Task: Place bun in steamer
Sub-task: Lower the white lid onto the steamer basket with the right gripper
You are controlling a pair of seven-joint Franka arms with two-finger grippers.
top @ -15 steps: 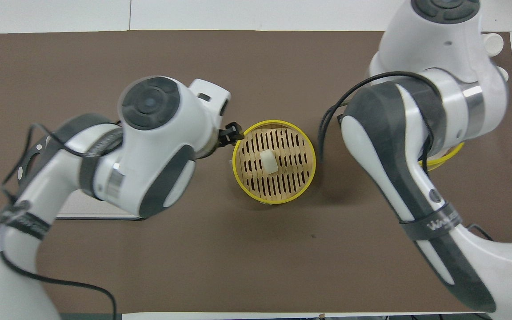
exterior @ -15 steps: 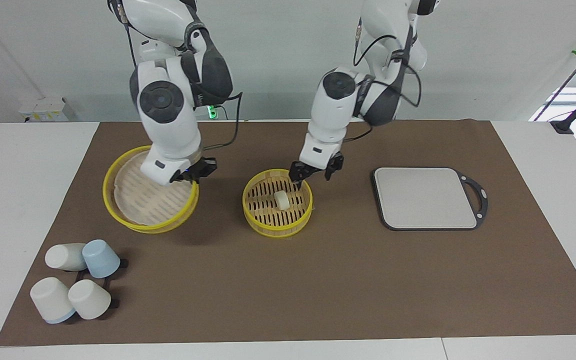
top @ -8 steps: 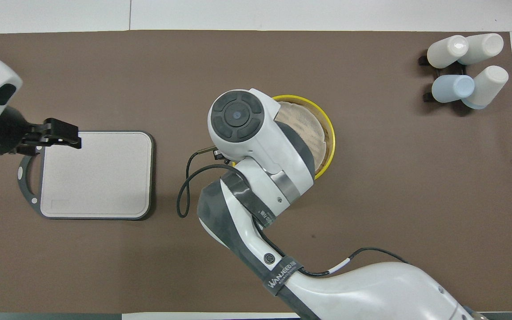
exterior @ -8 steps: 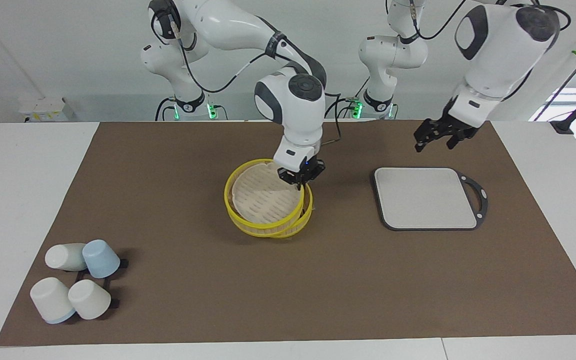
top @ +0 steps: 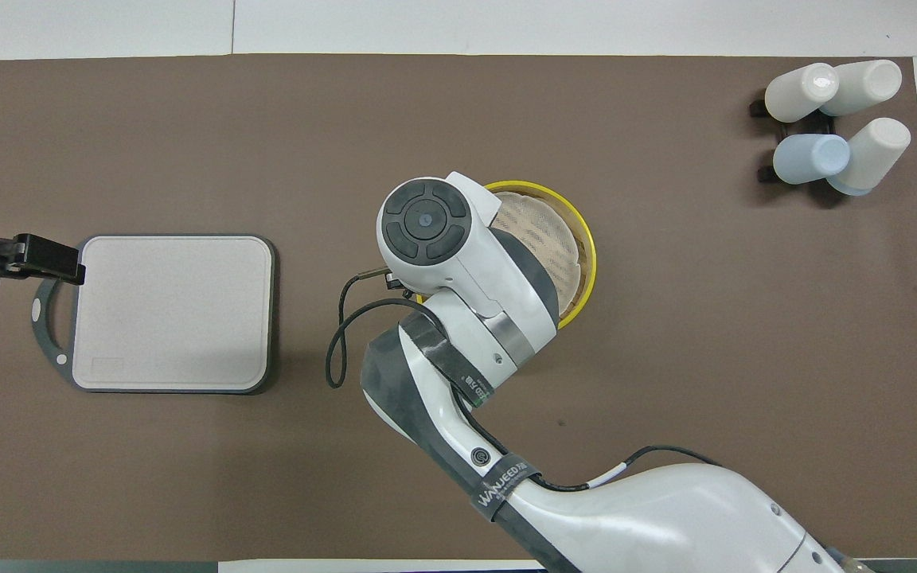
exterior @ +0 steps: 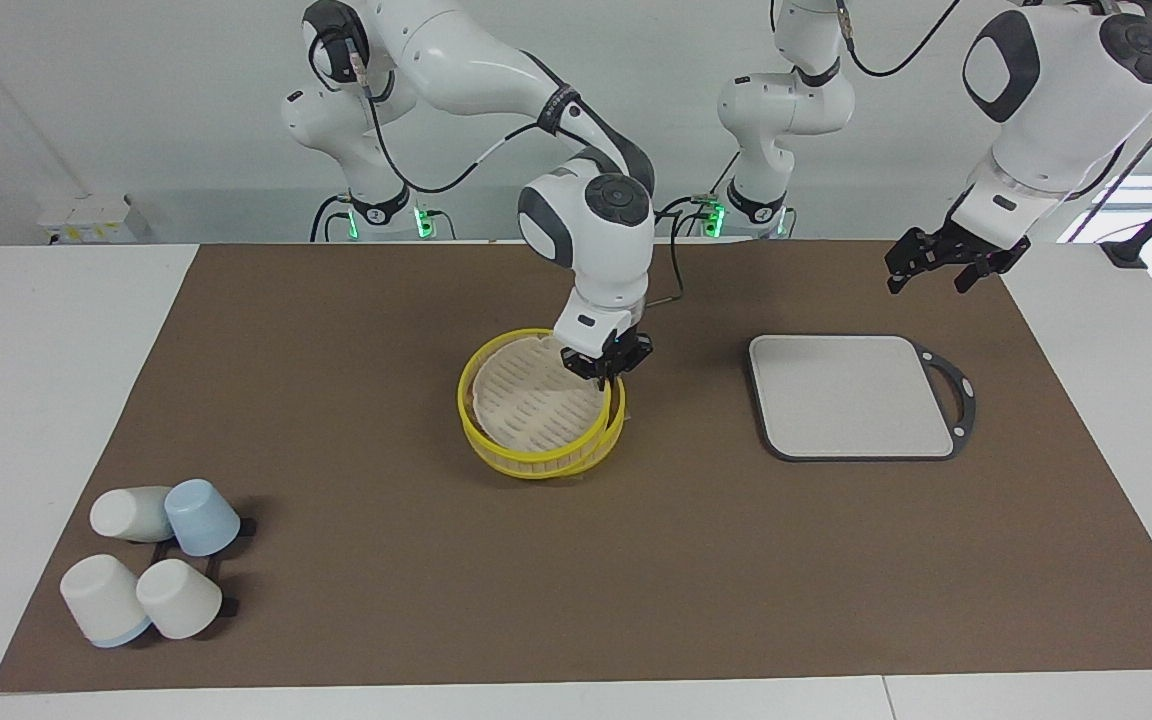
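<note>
1. Since half a second ago the left gripper [exterior: 936, 268] has swung out toward its own end of the table. The lid [exterior: 528, 396] has meanwhile sunk a little lower onto the steamer [exterior: 548, 463].
2. The left gripper hangs in the air over the brown mat, at about one o'clock from the grey board [exterior: 851, 395] in the facing view. Its fingers are apart with nothing in them. I judge that arm is waiting.
3. The right gripper [exterior: 604, 364] is clamped on the lid's yellow rim, at about two o'clock on the ring in the facing view. The lid sits tilted and off-centre on the basket, not yet seated.
4. I cannot see the bun in either view. If it is in the steamer, the lid and the right arm hide it.
5. On handling, I'd expect the bun to be light and soft and easily dented. Any regrasp should be a gentle pinch across its sides.
6. The lid looks light and stiff, so the rim is the sensible hold, and I'd lower it level so it doesn't jam.
7. Four cups [exterior: 151, 560] lie at about eight o'clock from the steamer in the facing view, farther from the robots and well apart from it.
</note>
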